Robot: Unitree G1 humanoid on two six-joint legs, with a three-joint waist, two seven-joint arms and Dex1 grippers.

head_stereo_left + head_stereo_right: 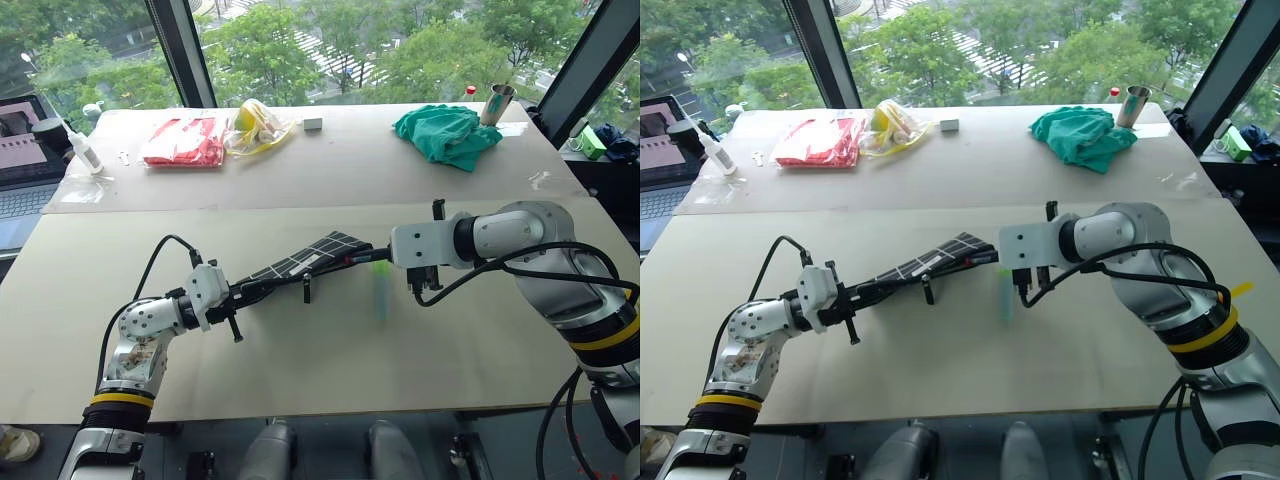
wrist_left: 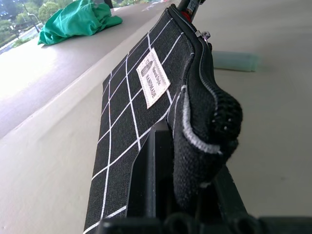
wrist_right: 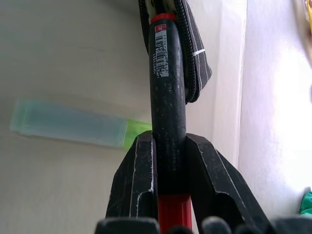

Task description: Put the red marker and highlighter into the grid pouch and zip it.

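Two grips: left gripper clamps the grid pouch; right gripper clasps the red marker, its tip entering.

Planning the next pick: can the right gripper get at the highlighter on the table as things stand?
Probably not yet. The highlighter lies uncovered just below the right gripper, but it is shut on the red marker, whose tip is entering the grid pouch.
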